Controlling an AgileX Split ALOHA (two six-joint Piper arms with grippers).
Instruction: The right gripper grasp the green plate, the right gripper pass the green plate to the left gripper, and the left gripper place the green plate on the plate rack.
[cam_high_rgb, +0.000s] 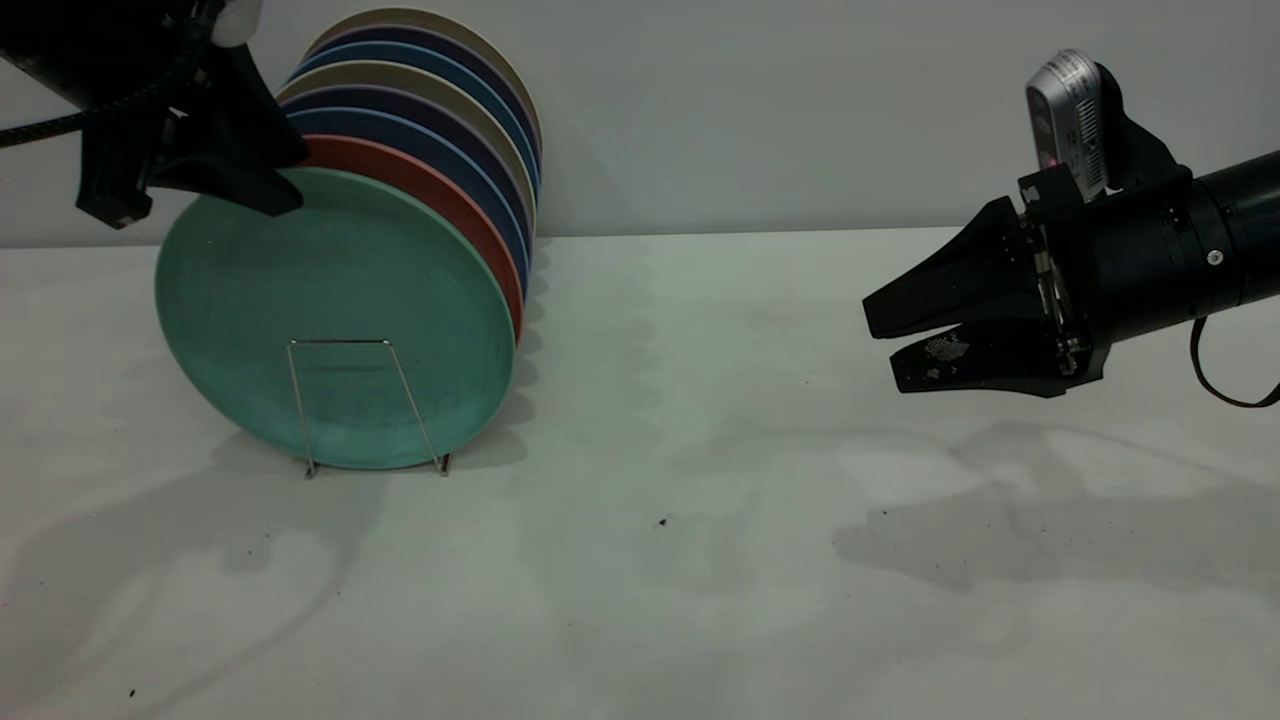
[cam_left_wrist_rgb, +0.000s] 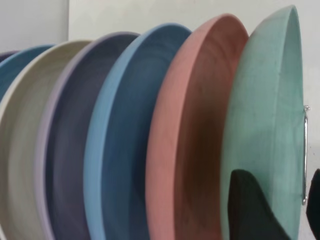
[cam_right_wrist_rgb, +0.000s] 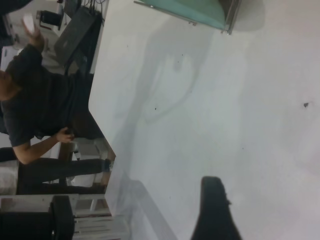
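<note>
Exterior view: raised, angled down, facing the back wall across the table (cam_high_rgb: 700, 560). Left wrist view: very close, edge-on along the plates, green plate (cam_left_wrist_rgb: 265, 125) nearest. Right wrist view: above the tabletop, toward its edge, sharing the plate rack (cam_right_wrist_rgb: 231, 17).
</note>
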